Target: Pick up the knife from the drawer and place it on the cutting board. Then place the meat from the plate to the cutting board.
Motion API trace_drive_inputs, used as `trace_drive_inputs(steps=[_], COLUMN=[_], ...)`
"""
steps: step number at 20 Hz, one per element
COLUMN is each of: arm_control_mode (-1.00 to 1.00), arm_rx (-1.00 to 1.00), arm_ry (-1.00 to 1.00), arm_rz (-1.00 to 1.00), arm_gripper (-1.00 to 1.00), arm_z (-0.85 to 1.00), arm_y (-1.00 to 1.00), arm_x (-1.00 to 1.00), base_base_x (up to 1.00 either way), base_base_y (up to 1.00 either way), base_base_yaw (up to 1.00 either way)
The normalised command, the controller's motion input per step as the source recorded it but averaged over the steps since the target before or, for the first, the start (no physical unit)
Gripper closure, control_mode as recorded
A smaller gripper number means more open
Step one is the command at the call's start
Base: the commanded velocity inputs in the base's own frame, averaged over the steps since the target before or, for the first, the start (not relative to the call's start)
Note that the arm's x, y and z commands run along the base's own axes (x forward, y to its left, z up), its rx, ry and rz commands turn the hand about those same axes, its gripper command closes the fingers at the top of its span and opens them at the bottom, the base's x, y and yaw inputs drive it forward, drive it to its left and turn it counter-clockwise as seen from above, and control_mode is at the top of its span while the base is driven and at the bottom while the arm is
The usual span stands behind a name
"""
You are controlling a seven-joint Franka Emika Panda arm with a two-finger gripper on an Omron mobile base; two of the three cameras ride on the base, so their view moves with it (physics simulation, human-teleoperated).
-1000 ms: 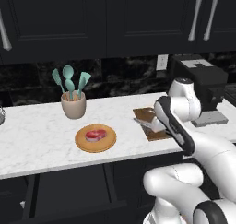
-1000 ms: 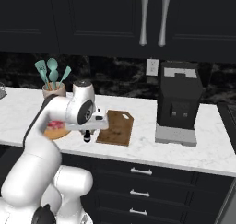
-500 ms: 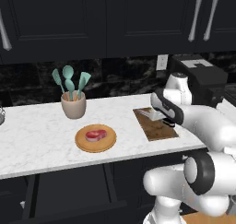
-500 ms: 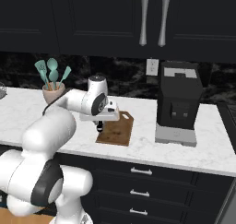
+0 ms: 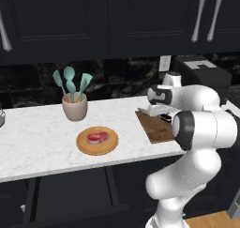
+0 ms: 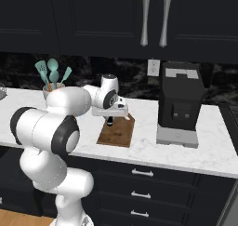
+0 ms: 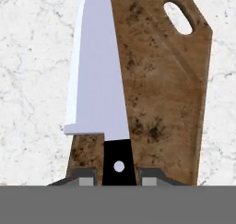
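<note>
Having shifted only slightly within the last second, the arm now holds its gripper (image 6: 109,121) above the board (image 6: 117,131), with the knife (image 7: 99,80) carried in over the wood. Seen from the hand, the two fingers (image 7: 85,178) pinch the black handle between them at 6 o'clock, and the broad blade runs up toward 12, lying along the board's left edge and partly overhanging the marble counter (image 7: 27,80) at 9 o'clock. The board's hole (image 7: 178,17) sits at 1 o'clock. How high the blade rides above the wood cannot be told. Gripping at the handle keeps the blade free and flat, apparently so that it can be laid down without tipping. From the left base camera, the meat (image 5: 97,137) waits on the plate (image 5: 97,147), at 9 o'clock from the board and well apart from it. A utensil pot (image 5: 75,109) stands behind the plate, and a coffee machine (image 6: 180,106) stands at 3 o'clock of the board. Judged from this, release of the knife is the step in hand; the meat is not yet moved.
</note>
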Motion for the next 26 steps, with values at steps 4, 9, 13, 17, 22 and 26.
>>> trace_drive_inputs(steps=[4,9,13,17,22,26], arm_control_mode=[-1.0,-1.0,-1.0,-1.0,-1.0,-1.0], arm_rx=[0.0,0.0,0.0,0.0,0.0,0.0], arm_ry=[0.01,0.0,0.0,-0.08,-0.09,-0.02], arm_rz=[0.0,0.0,0.0,-0.01,-0.01,-0.02], arm_gripper=[1.0,1.0,1.0,1.0,1.0,1.0], arm_z=[-0.66,-0.59,-0.36,-0.33,-0.15,-0.09], arm_y=[0.0,-0.01,-0.11,-0.22,-0.17,-0.05], arm_x=[0.37,0.09,0.0,0.01,0.04,0.29], base_base_x=[0.0,0.0,0.0,0.0,0.0,0.0], base_base_y=[0.0,0.0,0.0,0.0,0.0,0.0], base_base_yaw=[0.0,0.0,0.0,0.0,0.0,0.0])
